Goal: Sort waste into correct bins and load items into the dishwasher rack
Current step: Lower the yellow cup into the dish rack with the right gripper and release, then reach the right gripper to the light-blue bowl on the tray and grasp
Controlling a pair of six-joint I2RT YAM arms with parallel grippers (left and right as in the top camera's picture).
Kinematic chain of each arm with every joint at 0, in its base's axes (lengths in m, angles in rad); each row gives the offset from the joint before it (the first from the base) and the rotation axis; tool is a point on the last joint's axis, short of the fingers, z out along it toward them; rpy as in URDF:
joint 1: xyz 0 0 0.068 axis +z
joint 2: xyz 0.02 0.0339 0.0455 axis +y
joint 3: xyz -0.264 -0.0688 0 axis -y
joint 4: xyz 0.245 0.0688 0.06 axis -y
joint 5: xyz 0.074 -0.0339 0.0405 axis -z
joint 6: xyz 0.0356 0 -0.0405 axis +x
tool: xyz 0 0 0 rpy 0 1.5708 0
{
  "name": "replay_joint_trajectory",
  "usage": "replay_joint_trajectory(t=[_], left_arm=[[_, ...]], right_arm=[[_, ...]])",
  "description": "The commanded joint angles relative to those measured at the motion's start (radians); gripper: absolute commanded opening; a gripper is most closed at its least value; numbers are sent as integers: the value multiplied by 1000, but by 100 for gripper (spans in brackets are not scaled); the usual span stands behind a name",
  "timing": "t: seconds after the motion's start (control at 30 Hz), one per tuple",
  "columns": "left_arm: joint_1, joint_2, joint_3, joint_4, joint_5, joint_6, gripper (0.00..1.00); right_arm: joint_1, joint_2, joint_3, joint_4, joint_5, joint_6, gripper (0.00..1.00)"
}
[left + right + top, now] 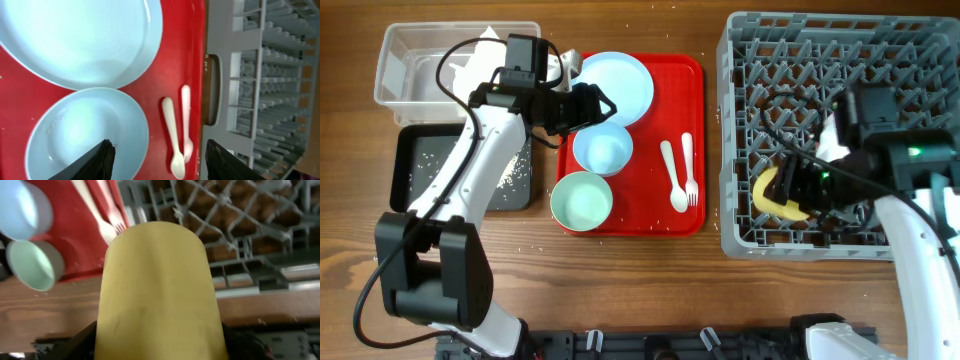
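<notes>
Overhead: right gripper (792, 192) clamped on yellow cup (767, 192), down near the front-left corner of the dishwasher rack (728, 140). Loading step; the cup needs seating between pegs, then release. Left gripper (595, 105) has its fingers apart and empty, near the small light-blue bowl (602, 148) on the red tray, the likely next pick.

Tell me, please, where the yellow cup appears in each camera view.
Overhead: yellow cup right of centre, inside the dishwasher rack.
Left wrist: not in it.
Right wrist: fills the centre, close up.
Shared landmark: the red tray, in all three views.
</notes>
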Motion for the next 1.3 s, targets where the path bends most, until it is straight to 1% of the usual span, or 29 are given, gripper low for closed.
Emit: replay_joint_trajectory(t=[0.0,0.5,0.53,0.57,0.6,0.7,0.8,0.83,0.97,1.03,1.13,1.2,1.27], left_arm=[[2,-23,17,-1,-40,7,61],[2,-19,14,-4,-40,7,63],[2,-19,14,-4,-40,7,63],[2,-19,13,-4,-40,7,63],[2,-19,12,-4,-40,7,63],[2,-19,10,-5,-40,7,63],[2,-19,10,-6,-40,7,64],[2,-19,10,-6,-40,7,65],[2,-19,10,-3,-40,7,67],[2,-19,10,0,-40,6,69],[2,-19,10,1,-40,6,71],[2,-19,10,1,-40,7,71],[3,-19,10,1,-53,10,73]], right_arm=[[47,35,-13,-5,77,70,48],[61,211,-212,164,77,86,49],[61,223,-220,172,77,86,50],[61,246,-228,182,77,86,59],[61,259,-228,185,77,86,64],[61,285,-228,191,77,85,79],[61,291,-227,216,76,86,85],[61,291,-225,225,68,86,86],[61,284,-169,235,61,84,86],[61,269,-108,224,61,80,86],[61,249,3,206,49,36,86],[61,230,85,215,7,5,84],[68,215,148,254,-29,3,82]])
